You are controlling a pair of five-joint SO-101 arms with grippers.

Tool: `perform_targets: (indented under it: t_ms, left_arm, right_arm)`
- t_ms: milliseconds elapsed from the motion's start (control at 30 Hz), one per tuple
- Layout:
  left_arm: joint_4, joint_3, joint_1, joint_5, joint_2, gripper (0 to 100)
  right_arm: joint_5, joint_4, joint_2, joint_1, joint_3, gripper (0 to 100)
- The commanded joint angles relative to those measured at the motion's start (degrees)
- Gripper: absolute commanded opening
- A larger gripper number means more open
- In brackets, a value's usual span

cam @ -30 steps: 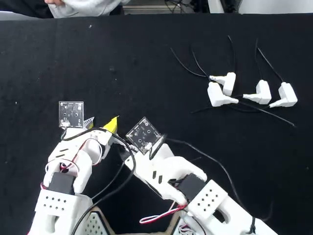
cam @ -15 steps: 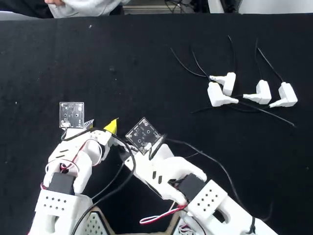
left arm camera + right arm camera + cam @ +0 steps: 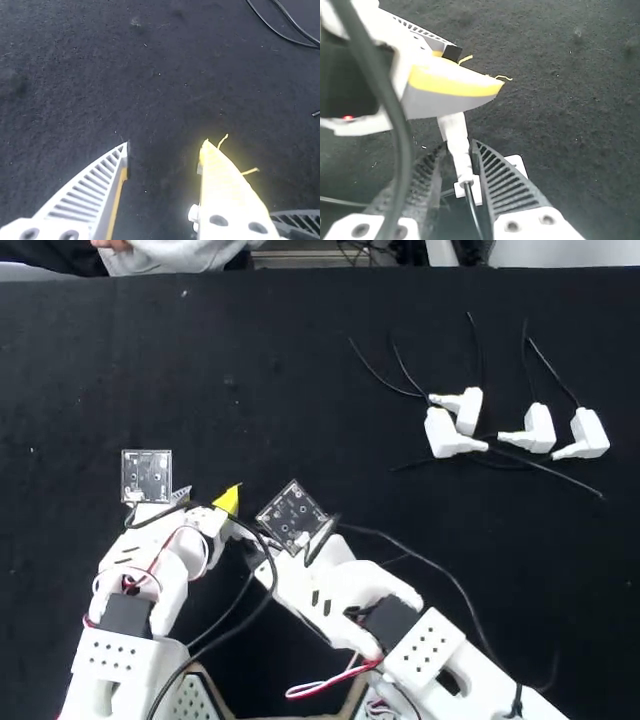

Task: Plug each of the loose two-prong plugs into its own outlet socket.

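Observation:
My right gripper (image 3: 459,145) is shut on a white two-prong plug (image 3: 456,131) whose black cable runs back between the fingers. It points at the yellow finger of my left gripper (image 3: 165,145), which stands open over bare black cloth with nothing in it. In the high view the left gripper (image 3: 205,496) sits just below its own square camera board (image 3: 146,473). A second camera board sits tilted on the right gripper (image 3: 262,556). Several loose white plugs (image 3: 445,435) with thin black wires lie at the far right.
A black cloth (image 3: 300,360) covers the whole table. The held plug's cable (image 3: 430,575) trails to the right past the right arm. The two arms' grippers are very close together near the front of the table.
The left gripper's yellow finger has slipped back a hair toward its arm. Nothing else has moved.

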Motion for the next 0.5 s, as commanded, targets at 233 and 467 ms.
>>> perform_targets:
  t_ms: [233, 467]
  left_arm:
    - [0.4, 1.0, 0.7, -0.6, 0.7, 23]
    - [0.4, 1.5, 0.7, -0.7, 0.7, 23]
  right_arm:
    - [-0.6, -1.9, -3.0, -0.3, -1.5, 1.0]
    - [-0.6, -1.8, -3.0, -0.3, -1.5, 1.0]
